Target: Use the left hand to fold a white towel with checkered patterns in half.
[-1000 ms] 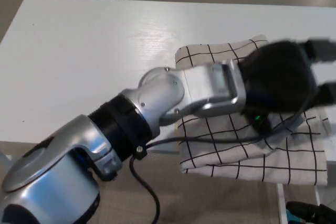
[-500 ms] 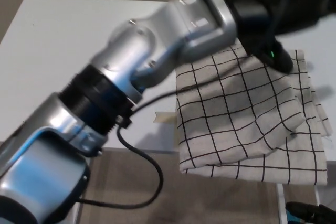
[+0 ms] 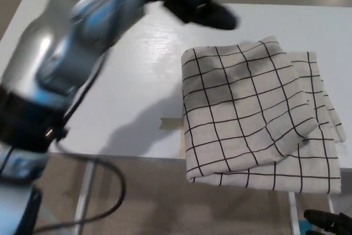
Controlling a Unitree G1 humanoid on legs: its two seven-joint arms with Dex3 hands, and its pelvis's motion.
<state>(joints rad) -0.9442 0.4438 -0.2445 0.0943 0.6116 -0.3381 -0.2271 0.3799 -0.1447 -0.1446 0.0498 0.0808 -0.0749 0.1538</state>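
Observation:
The white towel with black checks (image 3: 253, 108) lies folded over on the right part of the white table (image 3: 110, 81); its upper layer is rumpled and its near edge hangs over the table's front edge. My left arm (image 3: 66, 64) sweeps up across the left of the picture, blurred. Its black hand (image 3: 192, 1) is up at the top, above and left of the towel, apart from it, open and holding nothing. Only a black tip of my right hand (image 3: 330, 221) shows at the bottom right corner, below the table.
A small piece of tape (image 3: 170, 122) lies on the table just left of the towel. A black cable (image 3: 104, 191) loops under my left arm. The floor (image 3: 231, 213) shows in front of the table.
My left hand has lifted off the towel and swung up and to the left, leaving the towel folded over on the table. The towel's top layer is still rumpled.

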